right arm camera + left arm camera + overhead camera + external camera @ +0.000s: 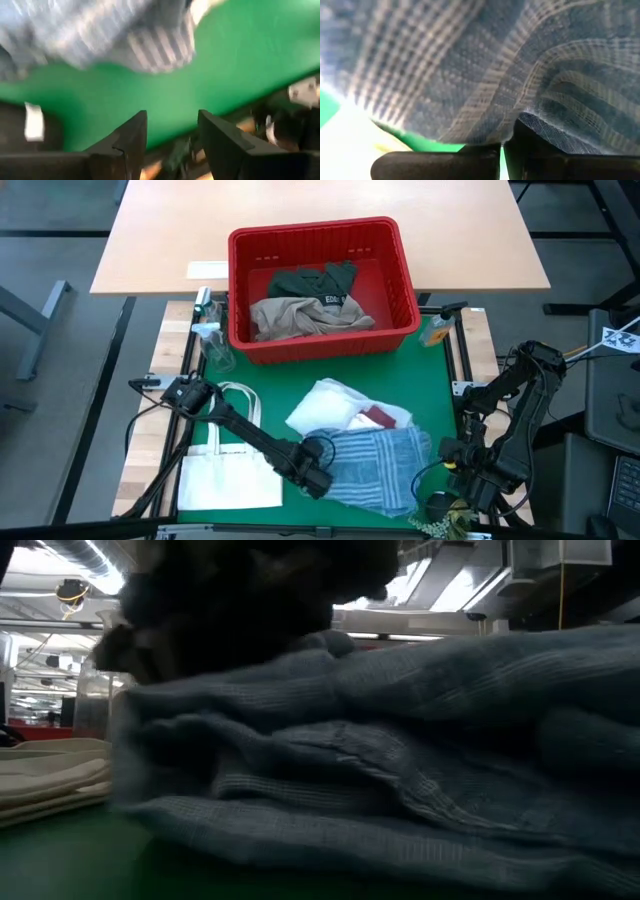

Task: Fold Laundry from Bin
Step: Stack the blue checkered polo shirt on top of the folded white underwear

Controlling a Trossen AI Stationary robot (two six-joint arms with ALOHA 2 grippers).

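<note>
where green mat (440,395) shows, striped cloth (375,465) lies beside it.

The overhead view is evenly lit and sharp. The table-level view is dim, backlit by ceiling lights at 11 o'clock, with the striped cloth (400,760) shadowed. Both wrist views are blurred; white glare sits at 8 o'clock in the left one.

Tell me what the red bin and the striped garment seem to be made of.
The red bin: likely molded plastic, smooth with a slight sheen, slotted walls. The striped garment: a soft woven cloth, probably cotton, matte; the weave's threads show in the left wrist view and it lies in loose folds.
</note>
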